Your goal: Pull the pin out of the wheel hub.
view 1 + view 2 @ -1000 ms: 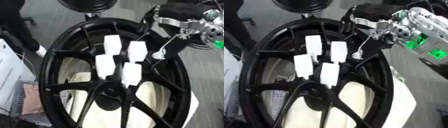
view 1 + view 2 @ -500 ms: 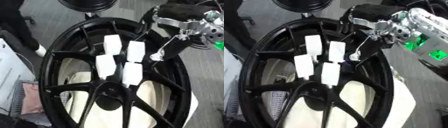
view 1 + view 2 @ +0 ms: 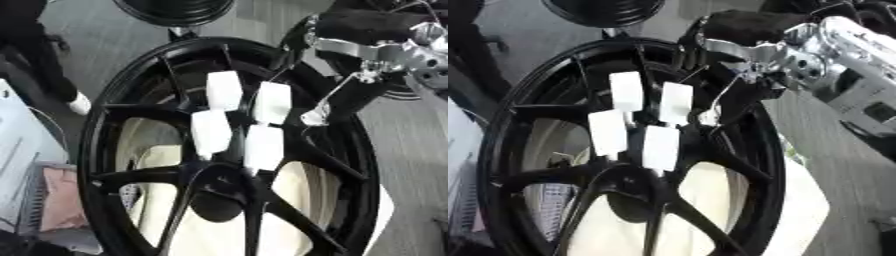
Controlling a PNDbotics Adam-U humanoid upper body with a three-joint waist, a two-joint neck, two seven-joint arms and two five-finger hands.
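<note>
- Black wheel hub (image 3: 219, 200) is lying flat, four white pins (image 3: 224, 90) standing clustered at its centre.
- Right robot hand (image 3: 750, 75) is hanging over the upper-right rim, fingers pointing down beside the pins; it is open and holding nothing.
- Step looks like approach; next it needs closing round one pin and lifting straight up.
- Left robot hand is not showing.

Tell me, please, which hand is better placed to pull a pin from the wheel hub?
The right hand, probably. It hangs over the black wheel's upper right rim, just right of the four white pins at the hub. The left hand shows in neither view.
</note>
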